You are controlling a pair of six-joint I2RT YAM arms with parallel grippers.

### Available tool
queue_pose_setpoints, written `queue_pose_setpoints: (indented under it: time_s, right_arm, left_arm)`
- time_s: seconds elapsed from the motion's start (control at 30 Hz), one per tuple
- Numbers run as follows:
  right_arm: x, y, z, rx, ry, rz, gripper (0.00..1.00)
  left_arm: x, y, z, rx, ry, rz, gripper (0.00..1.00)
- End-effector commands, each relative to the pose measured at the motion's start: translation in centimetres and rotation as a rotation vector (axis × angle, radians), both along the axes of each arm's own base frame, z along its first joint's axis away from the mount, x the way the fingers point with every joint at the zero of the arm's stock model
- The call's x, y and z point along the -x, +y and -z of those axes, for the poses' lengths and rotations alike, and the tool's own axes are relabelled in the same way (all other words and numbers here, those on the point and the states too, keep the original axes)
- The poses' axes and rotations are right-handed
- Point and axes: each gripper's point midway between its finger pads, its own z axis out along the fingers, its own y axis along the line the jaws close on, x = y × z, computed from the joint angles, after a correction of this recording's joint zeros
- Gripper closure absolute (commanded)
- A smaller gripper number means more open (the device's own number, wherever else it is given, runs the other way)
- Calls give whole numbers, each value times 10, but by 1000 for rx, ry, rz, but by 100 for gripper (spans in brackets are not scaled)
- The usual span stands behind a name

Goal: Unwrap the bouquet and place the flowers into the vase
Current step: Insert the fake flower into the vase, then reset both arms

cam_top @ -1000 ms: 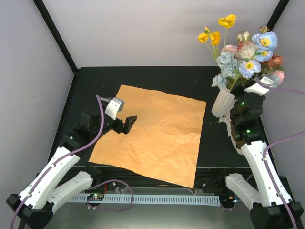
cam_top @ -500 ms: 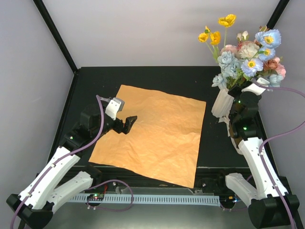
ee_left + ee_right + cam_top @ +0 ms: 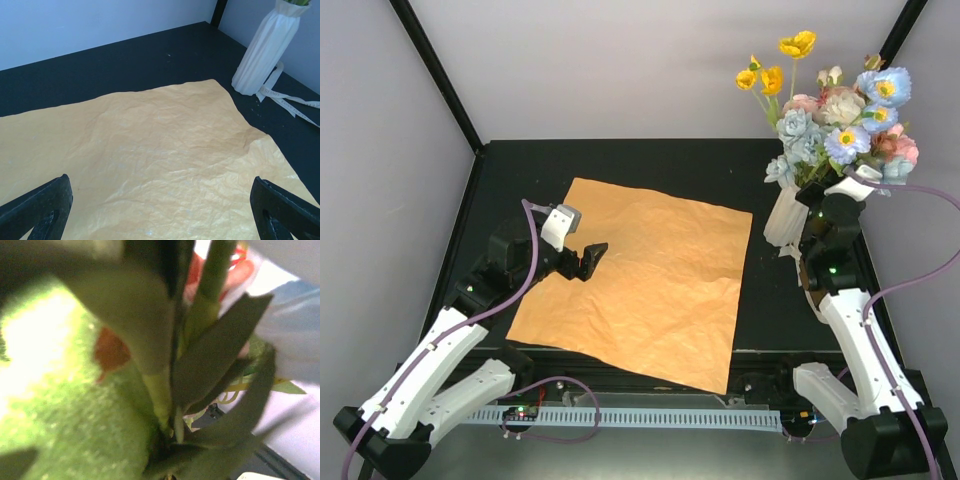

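Flowers (image 3: 840, 120) stand in the vase (image 3: 786, 215) at the table's (image 3: 620, 160) right edge; I can't tell if the right gripper (image 3: 817, 195) holds them; next, back away gently.

One orange paper sheet (image 3: 640, 285), one white vase (image 3: 785, 218), one flower bunch (image 3: 840, 120), one ribbon (image 3: 270, 91)

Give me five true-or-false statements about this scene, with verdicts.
The flowers stand in the vase. True.
The left pincer is open over the paper. True.
The paper is folded in half. False: it lies spread flat on the table.
A ribbon lies at the vase's foot. True.
The vase lies tipped over. False: it stands upright.
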Motion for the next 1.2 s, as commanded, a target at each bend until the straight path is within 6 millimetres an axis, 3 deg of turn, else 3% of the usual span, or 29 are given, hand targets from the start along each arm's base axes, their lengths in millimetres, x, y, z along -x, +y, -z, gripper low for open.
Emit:
queue_pose_setpoints:
  time_s: [0.0, 0.33, 0.6, 0.67, 0.93, 1.17]
  right_arm:
    - [5, 1, 9, -16, 49, -22, 86]
    - [40, 21, 20, -89, 147, -168, 48]
    - [73, 59, 47, -175, 229, -409, 18]
    - [78, 73, 53, -192, 244, -489, 3]
    - [94, 140, 77, -231, 363, -889, 0]
    - [111, 165, 74, -220, 371, -1068, 0]
  left_arm:
    - [-1, 3, -5, 0, -30, -8, 1]
    - [-3, -1, -13, 41, -18, -12, 1]
    - [-3, 7, -40, 122, -32, -74, 1]
    - [-2, 9, -47, 155, -37, -94, 1]
    - [6, 9, -51, 250, 13, -106, 1]
    - [23, 9, -64, 327, -39, -56, 1]
